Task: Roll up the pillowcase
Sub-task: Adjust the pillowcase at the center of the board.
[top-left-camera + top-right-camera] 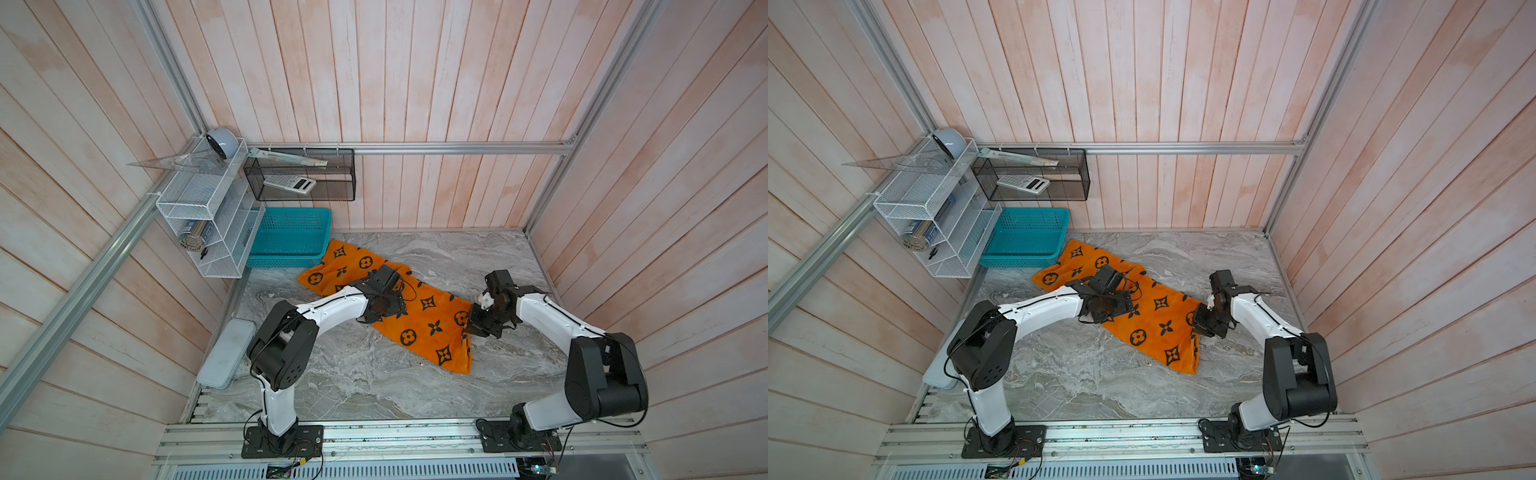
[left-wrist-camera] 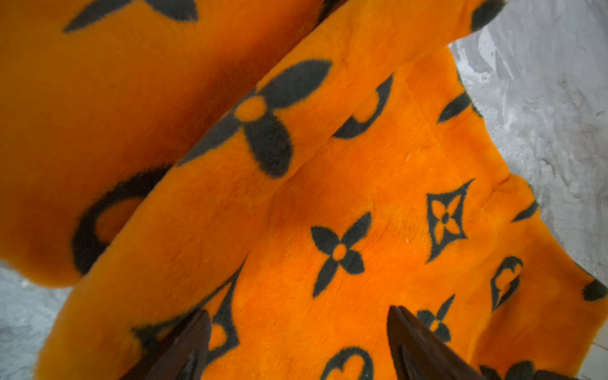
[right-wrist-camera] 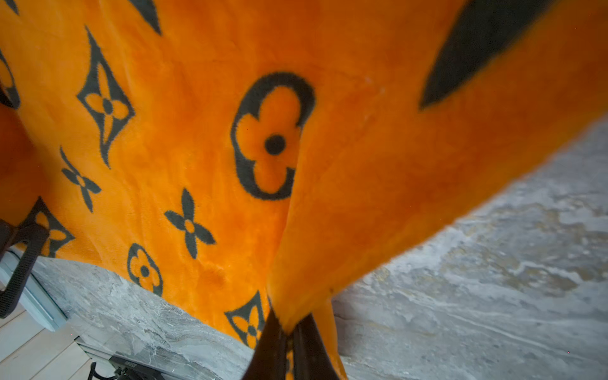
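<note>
The orange pillowcase (image 1: 415,320) (image 1: 1152,318) with black flower prints lies as a long diagonal strip on the marble table, running from the teal basket toward the front right. My left gripper (image 1: 385,306) (image 1: 1106,305) hovers over its middle. In the left wrist view this gripper (image 2: 297,316) is open, with only plush cloth (image 2: 329,197) beneath it and a raised fold beside it. My right gripper (image 1: 469,328) (image 1: 1198,328) is at the strip's right edge. In the right wrist view it (image 3: 289,325) is shut on a pinched, lifted fold of the pillowcase (image 3: 181,131).
A teal basket (image 1: 291,237) touches the pillowcase's far end. A white wire shelf (image 1: 203,224) and a black mesh basket (image 1: 299,174) holding a calculator hang at the back left. A flat pale case (image 1: 226,357) lies along the table's left edge. Wooden walls enclose the table.
</note>
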You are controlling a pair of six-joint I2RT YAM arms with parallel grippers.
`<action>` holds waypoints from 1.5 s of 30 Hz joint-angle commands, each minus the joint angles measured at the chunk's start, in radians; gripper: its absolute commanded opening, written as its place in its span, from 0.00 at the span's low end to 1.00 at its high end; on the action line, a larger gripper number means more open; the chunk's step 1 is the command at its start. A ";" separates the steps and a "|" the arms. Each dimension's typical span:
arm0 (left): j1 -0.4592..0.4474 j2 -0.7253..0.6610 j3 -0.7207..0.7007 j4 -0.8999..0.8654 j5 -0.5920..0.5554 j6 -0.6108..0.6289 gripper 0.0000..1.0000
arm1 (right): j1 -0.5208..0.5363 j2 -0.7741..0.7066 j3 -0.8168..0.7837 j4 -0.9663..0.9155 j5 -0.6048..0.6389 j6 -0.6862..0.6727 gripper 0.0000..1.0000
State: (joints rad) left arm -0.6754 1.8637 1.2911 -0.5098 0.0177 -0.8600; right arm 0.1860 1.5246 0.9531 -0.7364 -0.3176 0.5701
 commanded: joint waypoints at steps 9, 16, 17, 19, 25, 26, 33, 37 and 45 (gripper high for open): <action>0.002 -0.103 -0.049 -0.037 -0.026 0.008 0.89 | 0.125 0.176 0.172 -0.016 0.014 0.052 0.12; -0.009 -0.115 -0.083 -0.019 -0.009 -0.004 0.89 | 0.163 0.302 0.211 0.038 -0.025 0.084 0.19; -0.013 -0.114 -0.083 -0.016 -0.006 -0.005 0.89 | 0.165 0.313 0.208 0.053 -0.035 0.090 0.20; -0.031 -0.110 -0.079 -0.014 0.003 -0.010 0.89 | 0.164 0.326 0.192 0.093 -0.049 0.110 0.25; -0.120 -0.128 -0.100 0.050 0.026 -0.063 0.89 | 0.163 0.322 0.184 0.131 -0.062 0.132 0.48; -0.137 -0.134 -0.110 0.070 0.029 -0.072 0.88 | 0.162 0.312 0.186 0.127 -0.068 0.135 0.49; -0.222 -0.147 -0.117 0.137 0.037 -0.045 0.76 | 0.087 0.116 0.133 0.175 -0.138 0.191 0.49; -0.261 -0.102 -0.026 0.101 0.022 0.008 0.74 | 0.004 0.043 0.111 0.171 -0.177 0.187 0.49; -0.350 0.072 0.189 -0.048 0.051 0.149 0.72 | -0.166 -0.041 0.024 0.105 -0.186 0.092 0.50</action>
State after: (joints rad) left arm -0.9962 1.8774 1.4498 -0.4644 0.0559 -0.7887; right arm 0.0513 1.5108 1.0149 -0.5785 -0.4805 0.7082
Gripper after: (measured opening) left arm 0.727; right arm 0.495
